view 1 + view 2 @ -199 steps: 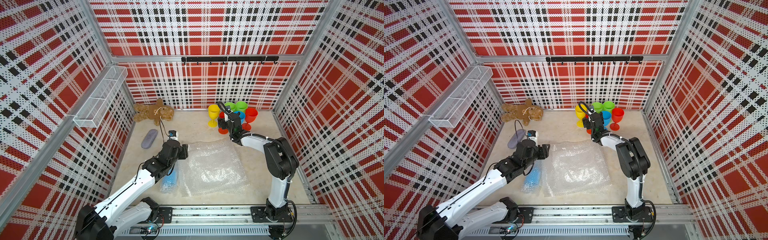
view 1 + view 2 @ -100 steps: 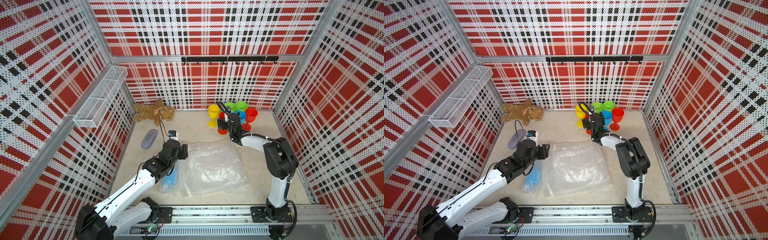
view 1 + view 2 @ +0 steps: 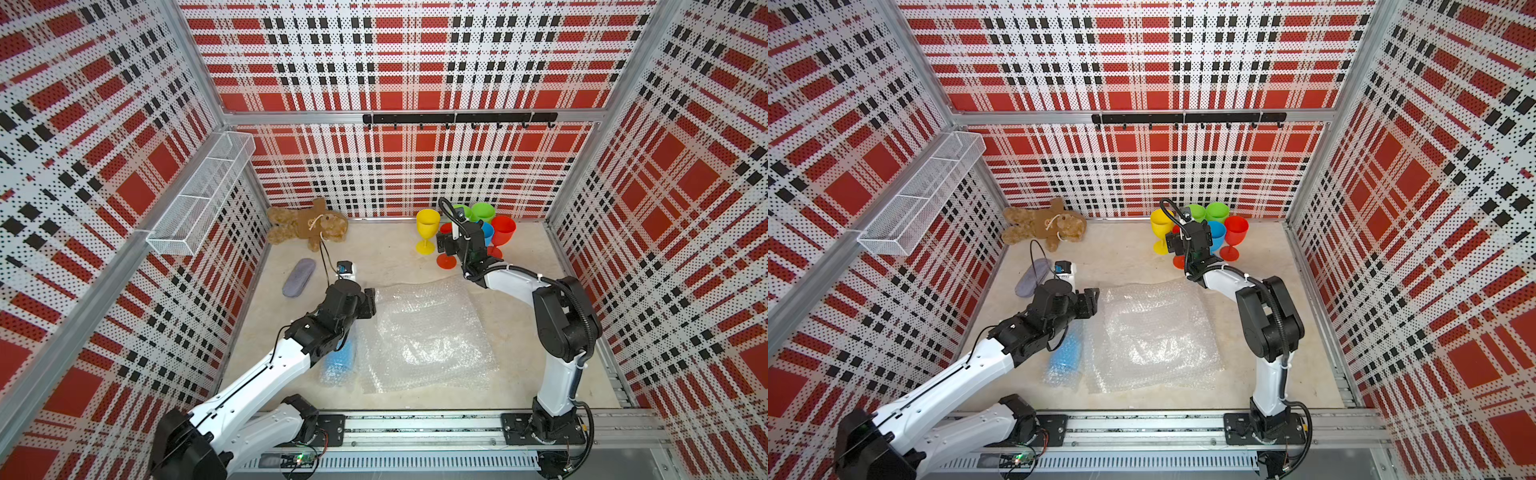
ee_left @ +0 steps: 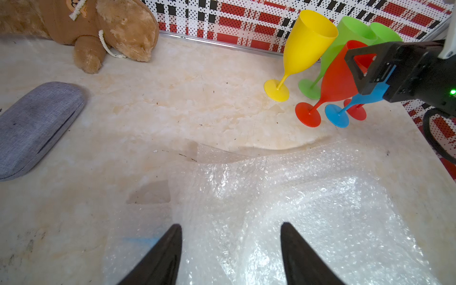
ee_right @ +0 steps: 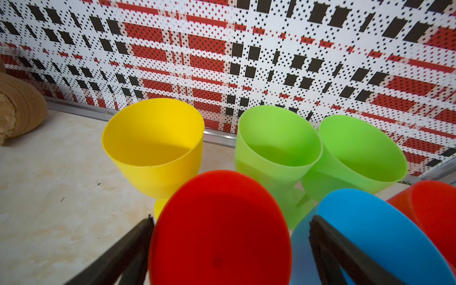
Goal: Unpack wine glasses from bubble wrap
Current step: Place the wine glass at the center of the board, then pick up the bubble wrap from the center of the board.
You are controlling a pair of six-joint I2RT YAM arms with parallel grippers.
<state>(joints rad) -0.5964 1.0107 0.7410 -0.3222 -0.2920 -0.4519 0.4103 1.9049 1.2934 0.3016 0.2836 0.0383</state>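
Right end effector (image 5: 232,218) open around one red goblet (image 4: 338,79) among six bare; left end effector (image 4: 230,225) open

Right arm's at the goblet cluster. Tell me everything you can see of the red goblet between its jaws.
The red goblet is opaque, smooth plastic: wide round bowl, thin stem, flat round foot. Unwrapped and empty, it stands on its foot on the table at the cluster's front, just in front of the yellow goblet and beside the blue goblet. The right gripper straddles its bowl, jaws open; whether either finger touches it I cannot tell.
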